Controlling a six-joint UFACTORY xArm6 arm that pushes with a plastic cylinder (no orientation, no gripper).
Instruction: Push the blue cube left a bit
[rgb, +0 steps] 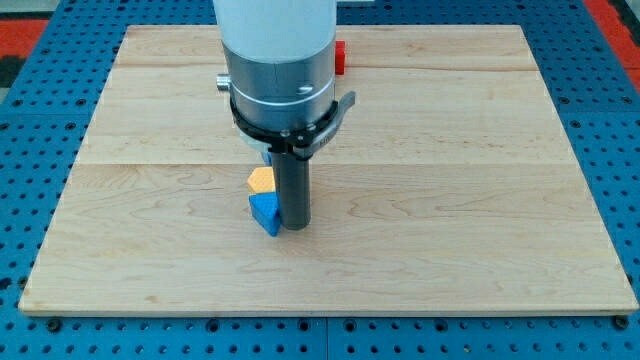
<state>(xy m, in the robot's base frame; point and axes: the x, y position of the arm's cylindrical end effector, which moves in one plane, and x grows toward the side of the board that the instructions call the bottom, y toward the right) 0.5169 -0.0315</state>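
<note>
A blue block (265, 212), its shape partly hidden, sits near the board's middle, a little toward the view's bottom. My tip (294, 227) stands right against its right side, touching or nearly touching. A yellow-orange block (261, 180) lies just above the blue one, touching it. Another bit of blue (265, 157) peeks out from under the arm's body above the yellow block; its shape is hidden.
A red block (340, 57) shows at the view's top, half hidden behind the arm's white body. The wooden board (480, 200) lies on a blue pegboard surface. The arm's body hides part of the board's upper middle.
</note>
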